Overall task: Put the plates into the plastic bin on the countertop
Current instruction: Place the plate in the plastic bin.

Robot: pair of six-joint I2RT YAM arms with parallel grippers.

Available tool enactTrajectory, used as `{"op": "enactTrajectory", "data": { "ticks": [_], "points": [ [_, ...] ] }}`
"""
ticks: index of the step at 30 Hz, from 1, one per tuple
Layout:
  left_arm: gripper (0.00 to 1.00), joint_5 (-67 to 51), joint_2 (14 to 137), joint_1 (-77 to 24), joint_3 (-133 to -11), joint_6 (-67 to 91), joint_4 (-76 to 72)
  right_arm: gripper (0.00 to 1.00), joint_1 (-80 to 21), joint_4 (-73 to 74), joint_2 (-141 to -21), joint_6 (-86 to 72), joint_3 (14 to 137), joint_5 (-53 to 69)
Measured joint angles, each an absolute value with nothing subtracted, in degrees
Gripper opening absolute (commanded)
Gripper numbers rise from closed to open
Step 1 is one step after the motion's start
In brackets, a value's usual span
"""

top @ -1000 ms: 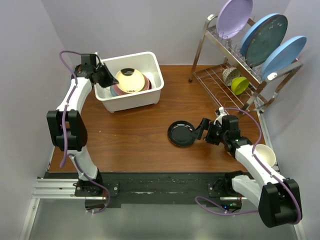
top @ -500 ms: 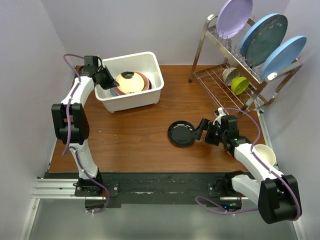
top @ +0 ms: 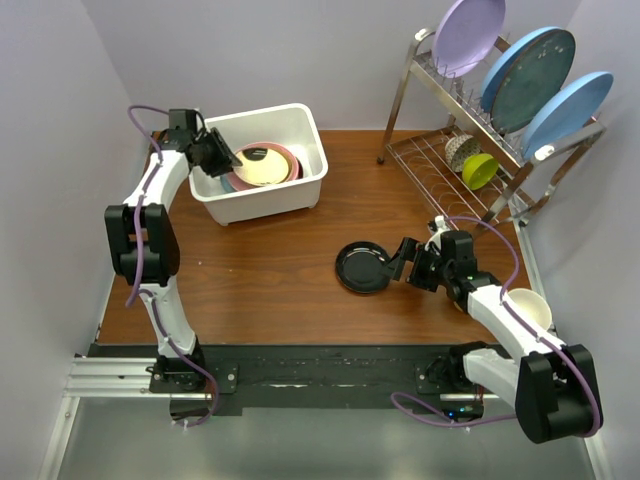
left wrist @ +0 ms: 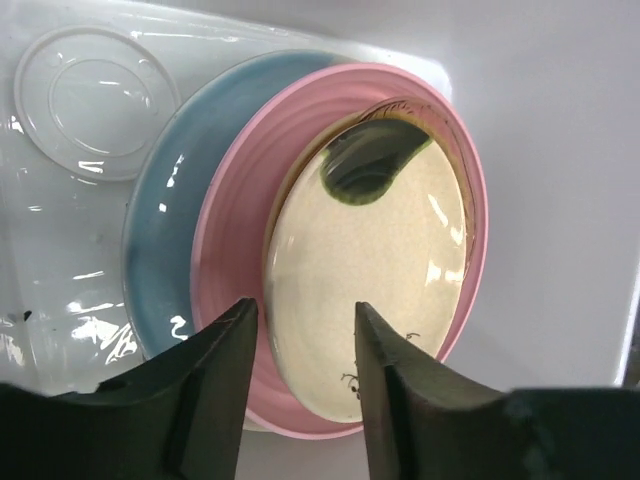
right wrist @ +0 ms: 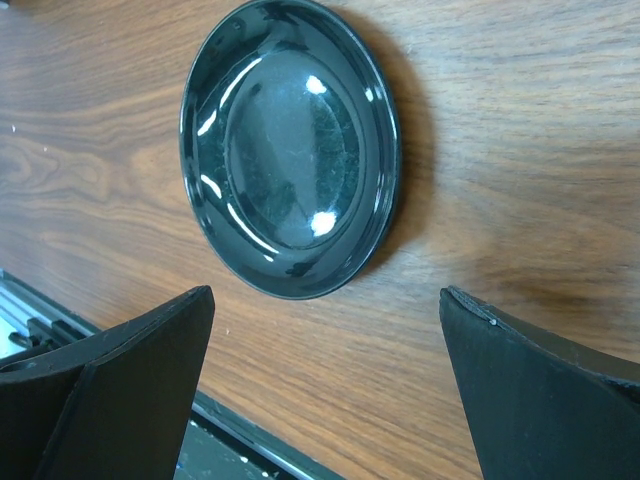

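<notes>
Containers and their contents, top and wrist views. The plastic bin stood at the back left of the countertop. It held a stack of three plates: a pale blue plate lowest, a pink plate on it, and a cream plate uppermost. The stack sat against one bin wall, beside bare bin floor.

The left gripper hung over the bin's left rim. Its jaws were slightly apart, and the cream plate's near edge showed in the gap between them.

A black plate lay flat on the countertop outside the bin. The right gripper was just beside it, jaws spread wide and not touching it.

The wire rack at the back right carried a lilac plate and two blue plates upright on top. A yellow-green cup sat on the tier below.
</notes>
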State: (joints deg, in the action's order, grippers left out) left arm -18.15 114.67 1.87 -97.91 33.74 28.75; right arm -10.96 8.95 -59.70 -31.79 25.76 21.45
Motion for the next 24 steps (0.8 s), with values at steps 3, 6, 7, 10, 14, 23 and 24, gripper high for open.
{"op": "enactTrajectory", "data": {
  "ticks": [3,6,7,10,14,23,24],
  "points": [
    [0.73,-18.0,114.7,1.9,-99.7,33.7,29.3,0.99,-11.0,8.9,-59.7,-31.8,25.7,22.0],
    [0.78,-17.9,114.7,1.9,-102.0,33.3,30.2,0.99,-11.0,8.7,-59.7,-31.8,25.7,22.1],
    [0.80,-17.9,114.6,1.9,-102.8,33.3,30.5,0.99,-11.0,8.7,-59.7,-31.8,25.7,22.1],
    [0.84,-18.1,114.0,1.9,-103.4,33.3,30.5,0.99,-11.0,8.6,-59.7,-31.9,25.7,22.1],
    [0.88,-19.4,111.8,1.9,-103.5,33.1,31.1,0.99,-11.0,8.6,-59.7,-31.9,25.7,22.1],
    [0.95,-25.2,103.2,1.9,-104.7,30.3,32.3,0.99,-11.0,9.2,-58.7,-31.8,25.7,22.2],
    [0.95,-25.8,102.1,1.8,-104.6,30.1,32.2,0.99,-11.0,9.3,-58.5,-31.9,25.7,22.2]
  ]
}}
